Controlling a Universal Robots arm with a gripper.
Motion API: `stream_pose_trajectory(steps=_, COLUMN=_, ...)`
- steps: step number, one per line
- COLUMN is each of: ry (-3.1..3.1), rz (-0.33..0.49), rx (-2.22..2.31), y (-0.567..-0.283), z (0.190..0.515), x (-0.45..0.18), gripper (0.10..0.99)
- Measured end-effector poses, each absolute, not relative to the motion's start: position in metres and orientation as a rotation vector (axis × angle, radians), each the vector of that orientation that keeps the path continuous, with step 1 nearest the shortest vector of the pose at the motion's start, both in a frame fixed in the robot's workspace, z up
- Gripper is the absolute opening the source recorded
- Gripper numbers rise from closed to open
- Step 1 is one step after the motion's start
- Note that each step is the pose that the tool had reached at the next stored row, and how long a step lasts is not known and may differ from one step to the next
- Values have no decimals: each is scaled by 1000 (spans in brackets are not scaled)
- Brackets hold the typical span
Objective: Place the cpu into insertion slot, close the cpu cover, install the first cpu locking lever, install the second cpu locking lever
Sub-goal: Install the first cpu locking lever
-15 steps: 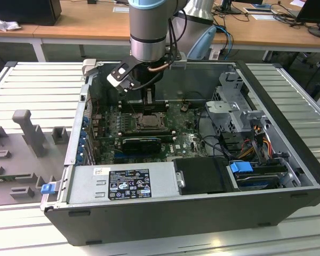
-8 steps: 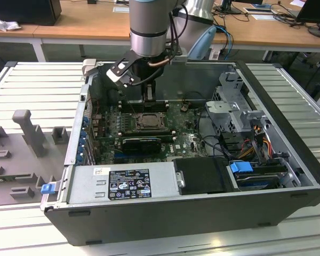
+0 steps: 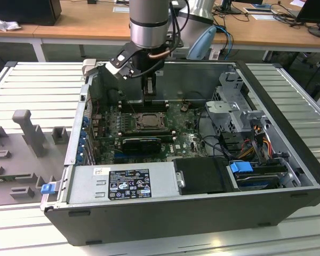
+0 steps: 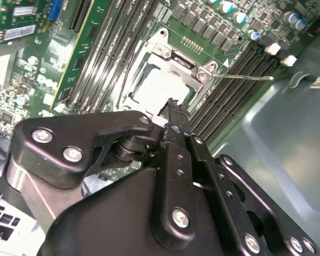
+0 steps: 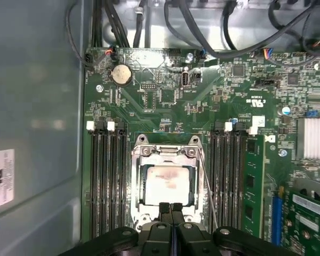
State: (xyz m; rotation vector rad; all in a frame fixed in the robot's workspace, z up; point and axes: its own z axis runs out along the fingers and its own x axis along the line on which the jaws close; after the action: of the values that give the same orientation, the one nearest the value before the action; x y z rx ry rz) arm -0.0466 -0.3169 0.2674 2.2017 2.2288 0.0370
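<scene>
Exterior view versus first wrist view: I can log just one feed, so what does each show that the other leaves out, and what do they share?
Exterior view: the whole open computer case, its labelled power supply, the arm reaching in, and the slatted table underneath.
First wrist view, close up: the cpu seated in the window of the cpu cover, a coin cell battery, and the fingers closed together at the socket's edge.
Shared: the green motherboard, the insertion slot and the memory slots flanking it.
</scene>
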Motion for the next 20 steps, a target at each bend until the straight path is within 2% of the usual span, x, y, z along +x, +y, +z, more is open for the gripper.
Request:
stream_pose_trajectory(steps=8, ry=2223, rz=23, rx=2195, y=-317, z=300, x=-47, gripper=106)
stream_pose_trajectory(steps=20, ry=2392, rz=22, rx=2008, y=-317, z=302, x=-47, gripper=106)
